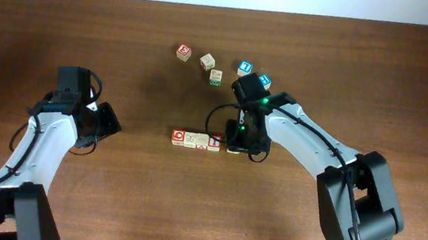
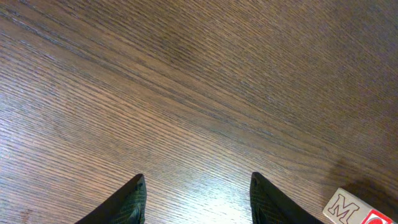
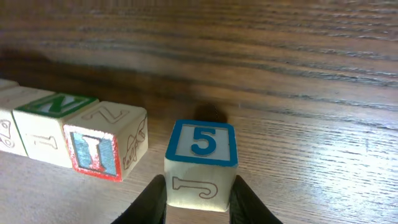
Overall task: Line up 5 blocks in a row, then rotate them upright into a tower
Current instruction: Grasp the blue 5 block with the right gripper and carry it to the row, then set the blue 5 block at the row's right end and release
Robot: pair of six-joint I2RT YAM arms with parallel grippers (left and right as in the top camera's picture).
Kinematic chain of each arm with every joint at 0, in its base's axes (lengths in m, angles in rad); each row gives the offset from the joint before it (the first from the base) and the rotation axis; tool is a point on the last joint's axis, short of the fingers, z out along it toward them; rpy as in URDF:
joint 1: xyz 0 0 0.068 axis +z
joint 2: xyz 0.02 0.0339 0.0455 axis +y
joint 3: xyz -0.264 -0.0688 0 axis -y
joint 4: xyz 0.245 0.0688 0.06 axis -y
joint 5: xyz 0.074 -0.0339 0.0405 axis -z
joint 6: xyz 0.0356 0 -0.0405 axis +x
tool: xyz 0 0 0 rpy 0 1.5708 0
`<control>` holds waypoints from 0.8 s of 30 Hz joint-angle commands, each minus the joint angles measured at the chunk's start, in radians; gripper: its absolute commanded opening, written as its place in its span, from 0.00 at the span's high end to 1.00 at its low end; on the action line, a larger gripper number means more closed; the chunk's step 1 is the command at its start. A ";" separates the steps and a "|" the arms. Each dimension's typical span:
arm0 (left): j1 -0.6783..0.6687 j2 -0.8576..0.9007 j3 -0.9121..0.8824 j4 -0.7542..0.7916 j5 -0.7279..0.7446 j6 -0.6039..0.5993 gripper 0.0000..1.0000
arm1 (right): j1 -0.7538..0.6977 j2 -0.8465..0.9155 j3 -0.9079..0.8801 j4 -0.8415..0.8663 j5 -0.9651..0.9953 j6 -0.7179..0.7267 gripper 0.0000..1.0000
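Blocks (image 1: 196,140): 4 in row | 5 scattered | 1 in right fingers (image 3: 247,204)

Bare counter (image 1: 146,103) lies open between the left gripper (image 1: 110,119) and the row of blocks (image 1: 195,140). A free strip separates that row from the loose blocks (image 1: 207,61) behind. The right gripper (image 1: 237,142), clamped on the 5 block (image 3: 201,165), crowds the row's right end, leaving a narrow gap.
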 commanded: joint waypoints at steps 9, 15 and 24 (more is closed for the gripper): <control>0.003 0.006 -0.006 -0.001 -0.007 0.017 0.48 | 0.034 0.004 0.016 0.047 0.031 0.053 0.63; 0.003 0.006 -0.006 -0.001 -0.007 0.017 0.49 | 0.031 0.001 0.044 0.022 0.003 0.053 0.58; 0.003 0.006 -0.006 -0.001 -0.007 0.017 0.48 | 0.013 0.018 0.096 -0.017 0.163 0.106 0.70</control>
